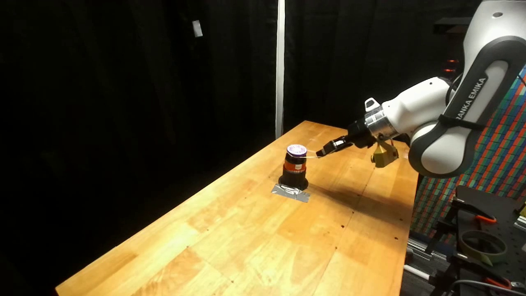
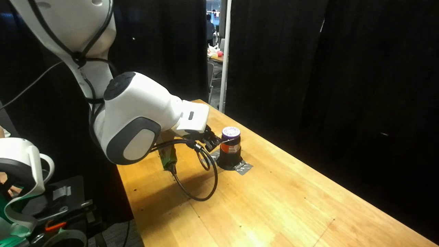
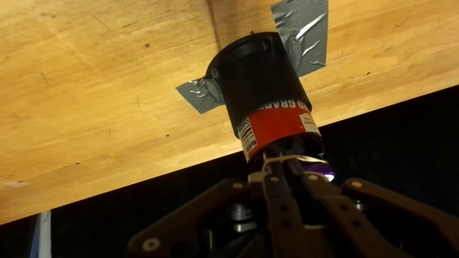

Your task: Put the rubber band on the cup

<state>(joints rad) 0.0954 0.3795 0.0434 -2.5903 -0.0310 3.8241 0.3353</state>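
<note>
The cup (image 1: 295,167) stands upright on the table, with a purple-rimmed white lid, dark body, red label and black lower part. It also shows in the other views (image 2: 230,147) (image 3: 279,123). The pale rubber band (image 1: 311,157) runs between my fingertips and the cup's upper part just below the lid; in the wrist view it crosses over my fingertips (image 3: 292,157). Whether it circles the cup's far side is hidden. My gripper (image 1: 319,153) is beside the cup's top, a small distance away. Its fingertips (image 3: 285,166) are close together in dim light; whether they pinch the band is unclear.
Grey tape (image 1: 303,196) lies at the cup's foot on two sides, also seen in the wrist view (image 3: 312,36). The wooden table (image 1: 246,246) ends near black curtains behind the cup. A cable loop (image 2: 216,175) hangs under the wrist. A tape roll (image 1: 484,248) lies on a side cart.
</note>
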